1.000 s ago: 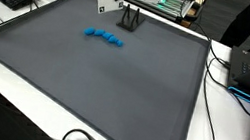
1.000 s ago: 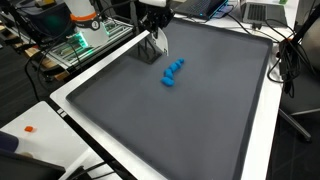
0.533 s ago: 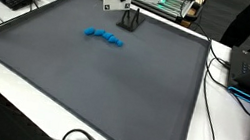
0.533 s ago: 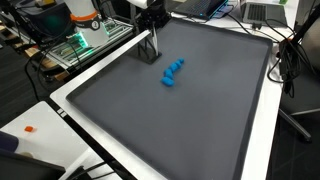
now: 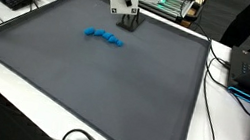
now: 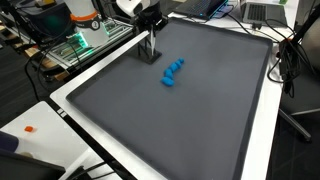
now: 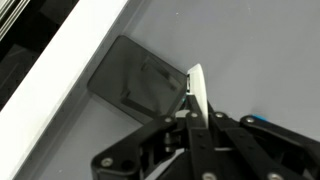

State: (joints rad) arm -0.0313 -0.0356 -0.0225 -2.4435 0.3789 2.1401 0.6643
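Dark grey stand with upright prongs on a rectangular base (image 7: 135,88), near the edge of the grey mat (image 7: 262,45), looks stiff and light, probably best pinched across opposite sides; the black gripper (image 7: 196,105) beside it has its fingers closed on a flat white object.

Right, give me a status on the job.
Done: nothing shows as finished. In hand: the gripper is shut, low at the mat edge beside a dark stand; it grips a flat white object. Left: the blue pieces lie untouched, apart from it.
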